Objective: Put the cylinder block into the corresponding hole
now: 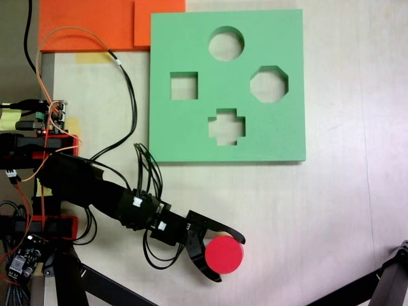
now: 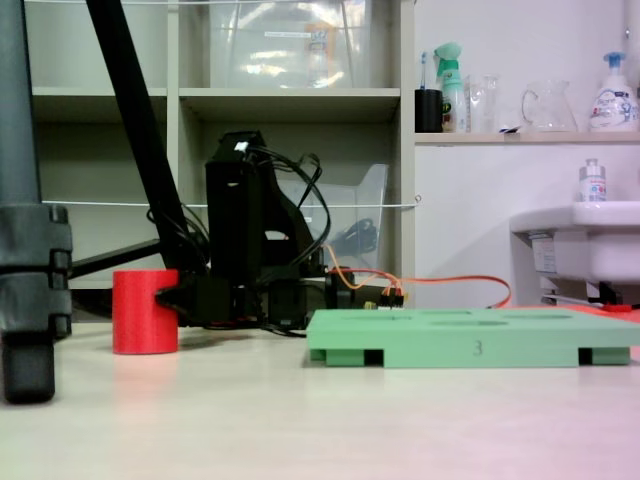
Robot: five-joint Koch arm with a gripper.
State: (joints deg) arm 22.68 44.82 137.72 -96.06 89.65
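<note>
While the pale surface (image 1: 331,210) spread wide under everything, the low fixed view alone showed the room behind the gripper: shelving (image 2: 290,100) with a clear plastic bin, a white sink (image 2: 585,235) off to the right, and bottles and a jug on a ledge above it. Only the top-down fixed view revealed the shapes cut in the green foam board (image 1: 185,134), which lay flat on the surface beyond the gripper and well apart from it; from the side the board (image 2: 470,350) appeared as a thin slab with dark notches along its lower edge. An orange foam sheet (image 1: 89,22) touched the board's far corner. The black arm (image 1: 89,188) reached across the surface with looping black and orange cables between it and the board. Dark tripod legs (image 2: 140,150) stood in the foreground of the low view, one thick foot at the left edge.

The gripper (image 1: 228,258) stood open, its two curved jaws straddling the cylinder block (image 1: 224,254), which rested upright on the surface between them; whether they touched it could not be told. Seen low, one jaw tip showed in front of the block (image 2: 145,311). The corresponding hole (image 1: 226,43), the round cutout, sat near the board's edge farthest from the gripper, past the cross cutout (image 1: 227,126).
</note>
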